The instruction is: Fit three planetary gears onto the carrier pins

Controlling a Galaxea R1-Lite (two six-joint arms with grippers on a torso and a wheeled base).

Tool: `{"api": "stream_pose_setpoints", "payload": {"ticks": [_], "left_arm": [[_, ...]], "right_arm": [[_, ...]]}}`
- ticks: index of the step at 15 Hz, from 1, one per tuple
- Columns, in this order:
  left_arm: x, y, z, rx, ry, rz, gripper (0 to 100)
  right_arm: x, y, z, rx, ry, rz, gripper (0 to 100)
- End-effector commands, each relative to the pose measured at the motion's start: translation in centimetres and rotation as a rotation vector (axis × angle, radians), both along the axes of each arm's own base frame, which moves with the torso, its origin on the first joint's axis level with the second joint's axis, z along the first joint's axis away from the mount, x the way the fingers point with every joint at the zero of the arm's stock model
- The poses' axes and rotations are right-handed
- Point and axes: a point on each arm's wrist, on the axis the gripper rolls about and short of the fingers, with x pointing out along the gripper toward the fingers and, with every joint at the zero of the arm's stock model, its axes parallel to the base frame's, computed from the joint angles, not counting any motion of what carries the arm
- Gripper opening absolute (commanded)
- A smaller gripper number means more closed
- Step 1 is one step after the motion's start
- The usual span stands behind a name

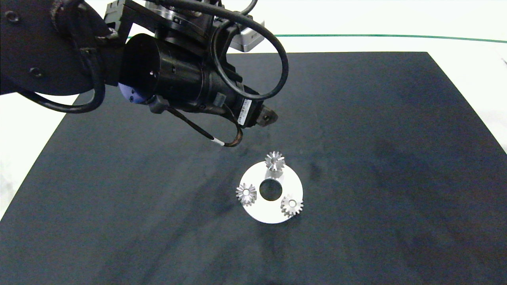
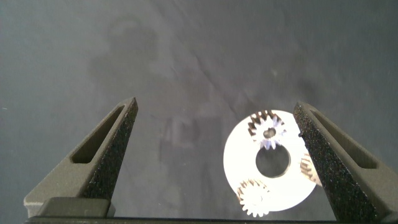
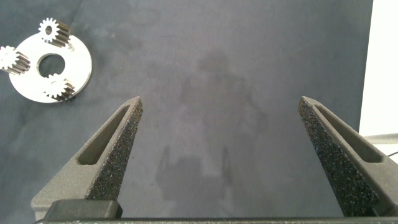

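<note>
The bulky black left arm, looped with black cables, fills the upper left of the head view nearest the camera and hangs over the mat. A white label with a barcode sits on its wrist housing; the print is too small to read.

Below it lie the three small shiny silver planetary gears with pointed teeth: the far gear, the left-hand gear and the near right gear. Each one sits on a carrier pin, and together they form a triangle around the large centre hole of the flat white round metal disc. The pins themselves are hidden under the gears, apart from a pale spot in each bore.

The disc rests flat on the dark matte mat, a little below the middle of the head view, and the mat covers the white desk, which carries a thin green line along its far side.

The left gripper hovers above the disc with its jaws spread wide, gripping nothing and touching nothing; the disc shows between the grey fingers, close to one of them.

The right gripper also has its jaws wide apart and empty, over bare mat well away from the disc.
</note>
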Motion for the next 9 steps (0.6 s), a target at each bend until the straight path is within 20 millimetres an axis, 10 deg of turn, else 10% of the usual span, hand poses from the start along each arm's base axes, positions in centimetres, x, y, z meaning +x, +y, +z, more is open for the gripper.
{"api": "stream_pose_setpoints", "payload": {"ticks": [1,9], "left_arm": [[1.0,-1.0,-1.6,0.023,0.017,-0.002,100],[2.4,-2.4,-5.0,0.091,0.023,-0.024,100]], "right_arm": [[0.0,0.0,0.0,-0.001,-0.001,-0.001,100],[-0.1,-0.1,0.1,0.002,-0.005,-0.002,100]]}}
